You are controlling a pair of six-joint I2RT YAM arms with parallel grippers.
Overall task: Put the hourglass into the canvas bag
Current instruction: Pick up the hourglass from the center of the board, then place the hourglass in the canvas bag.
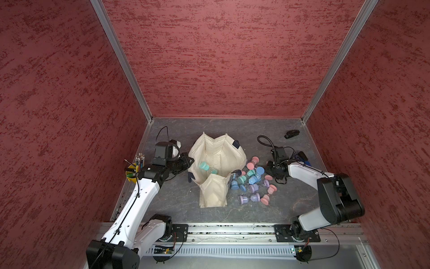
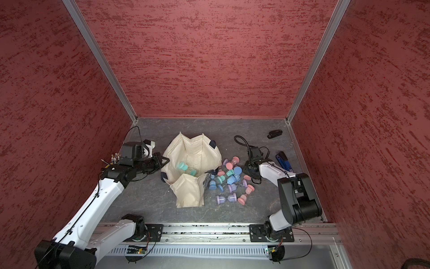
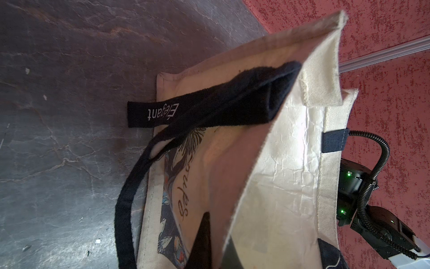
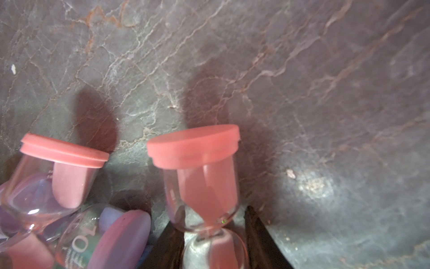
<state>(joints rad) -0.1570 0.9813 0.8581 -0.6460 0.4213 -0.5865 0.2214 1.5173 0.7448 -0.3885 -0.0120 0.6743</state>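
Observation:
The cream canvas bag [image 1: 218,149] [image 2: 193,149] lies open at mid table, with teal-capped hourglasses [image 1: 204,166] [image 2: 182,165] inside. My left gripper [image 1: 186,163] [image 2: 161,162] is at the bag's left rim. In the left wrist view it [image 3: 216,246] is shut on the canvas edge [image 3: 246,193]. My right gripper [image 1: 270,171] [image 4: 213,235] reaches into the right side of the hourglass pile [image 1: 253,181] [image 2: 230,181]. It is open around the glass waist of a pink hourglass [image 4: 197,174]. That hourglass is largely hidden under the gripper in both top views.
Loose pink, blue, purple and teal hourglasses lie right of the bag, one pink one [image 4: 62,172] beside the one at my right gripper. A yellow cup of pencils [image 1: 132,173] stands at the left edge. A black stapler [image 1: 291,134] and a blue tool [image 2: 283,160] lie at the back right.

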